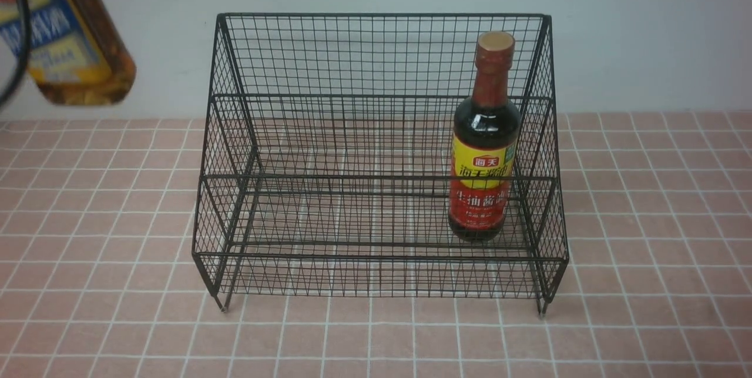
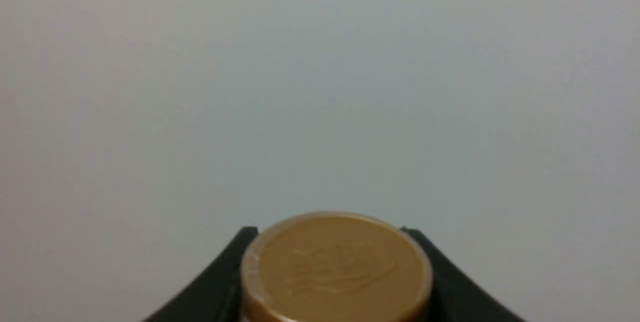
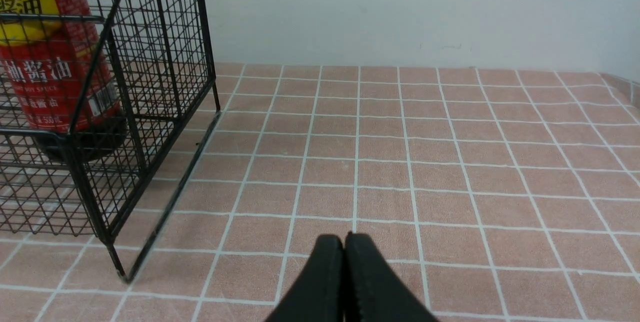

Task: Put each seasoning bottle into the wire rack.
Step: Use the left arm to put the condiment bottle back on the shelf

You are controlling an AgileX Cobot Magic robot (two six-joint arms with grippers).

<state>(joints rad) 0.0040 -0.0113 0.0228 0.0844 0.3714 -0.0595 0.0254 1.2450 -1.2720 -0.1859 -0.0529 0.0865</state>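
Soy-sauce bottle (image 1: 485, 149) stood upright in the wire rack (image 1: 382, 14), at the right end of the lower front tier, close to the right side wall. Amber bottle (image 1: 70, 31) was outside the rack, up in the air off its left side, tilted, clear of the tiled counter (image 1: 646, 219). Left gripper (image 2: 327, 242) was clamped on it: black fingers (image 2: 230, 272) hugged both sides of the gold cap (image 2: 335, 267). Right gripper (image 3: 345, 242) had its fingers pressed together, holding nothing, back from the rack toward the front right.
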